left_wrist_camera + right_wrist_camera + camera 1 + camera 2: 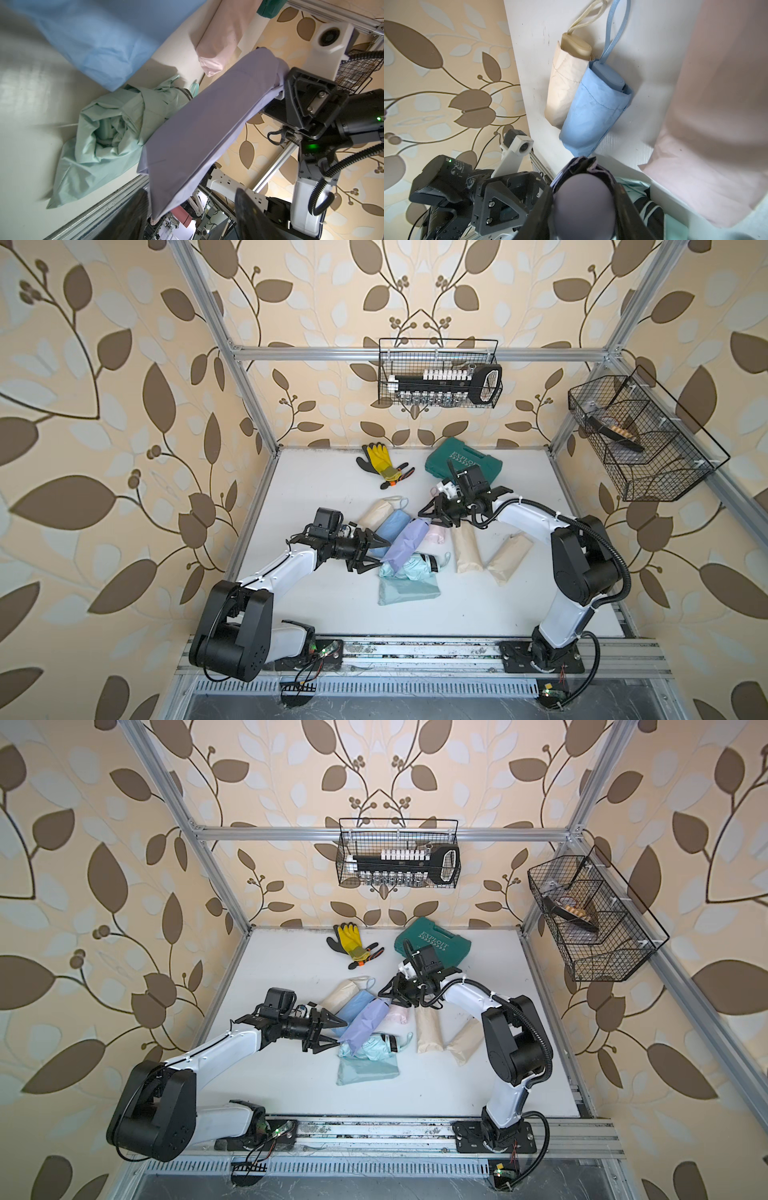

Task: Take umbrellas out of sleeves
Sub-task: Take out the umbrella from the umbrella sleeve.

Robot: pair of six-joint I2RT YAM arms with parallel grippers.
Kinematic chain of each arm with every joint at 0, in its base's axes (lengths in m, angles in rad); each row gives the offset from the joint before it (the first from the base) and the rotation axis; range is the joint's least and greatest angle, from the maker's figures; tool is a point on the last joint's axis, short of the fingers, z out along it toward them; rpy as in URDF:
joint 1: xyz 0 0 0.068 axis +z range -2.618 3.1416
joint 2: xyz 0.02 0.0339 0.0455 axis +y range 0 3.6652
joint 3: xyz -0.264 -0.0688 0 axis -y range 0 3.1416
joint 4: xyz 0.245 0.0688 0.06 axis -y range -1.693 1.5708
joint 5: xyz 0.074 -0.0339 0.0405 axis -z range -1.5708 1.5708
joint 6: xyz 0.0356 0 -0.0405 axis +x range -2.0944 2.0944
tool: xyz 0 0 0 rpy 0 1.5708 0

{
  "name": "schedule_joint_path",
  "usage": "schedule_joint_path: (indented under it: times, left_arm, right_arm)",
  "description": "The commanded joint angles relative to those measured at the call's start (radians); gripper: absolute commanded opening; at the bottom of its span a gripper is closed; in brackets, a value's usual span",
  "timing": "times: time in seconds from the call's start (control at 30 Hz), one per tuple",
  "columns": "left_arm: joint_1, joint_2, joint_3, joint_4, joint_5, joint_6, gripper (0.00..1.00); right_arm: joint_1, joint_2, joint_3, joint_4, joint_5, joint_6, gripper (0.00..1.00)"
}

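One lilac sleeve [405, 545], the lilac umbrella [583, 199] inside it, slants up off the middle of the table [316, 489], over a mint umbrella [415, 566]. Right gripper [432, 519] clamped on the umbrella's handle end; left gripper [383, 552] jaws apart, astride the sleeve's lower end.

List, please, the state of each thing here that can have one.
Smooth lilac fabric sleeve: umbrella inside, lifted aslant.
Right claw: shut on the lilac sleeve's upper end.
Left claw: open, fingers either side of its lower end.
Crinkled mint fabric umbrella: out of its sleeve, lying loose.
Flat mint fabric sleeve: empty.
Smooth blue fabric sleeve: umbrella inside, handle showing.
Green plastic tool case: closed.
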Motion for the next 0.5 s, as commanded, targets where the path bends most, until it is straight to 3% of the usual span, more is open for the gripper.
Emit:
schedule_joint_path:
  times: [0.0,0.17,0.43,0.47]
  left_arm:
    - [0.003,-0.008,-0.008,-0.031,0.054,-0.009,0.66]
    - [0.003,-0.001,-0.007,-0.024,0.052,-0.013,0.62]
    - [0.004,0.053,0.037,0.008,0.043,-0.02,0.27]
    - [0.004,0.059,0.041,0.011,0.043,-0.02,0.19]
  right_arm:
    - [0.0,-0.028,-0.007,0.036,0.0,0.02,0.18]
    - [0.002,-0.024,-0.007,0.042,-0.006,0.027,0.17]
    - [0.006,-0.026,-0.017,0.047,-0.006,0.03,0.17]
    - [0.006,-0.028,-0.018,0.048,-0.005,0.031,0.17]
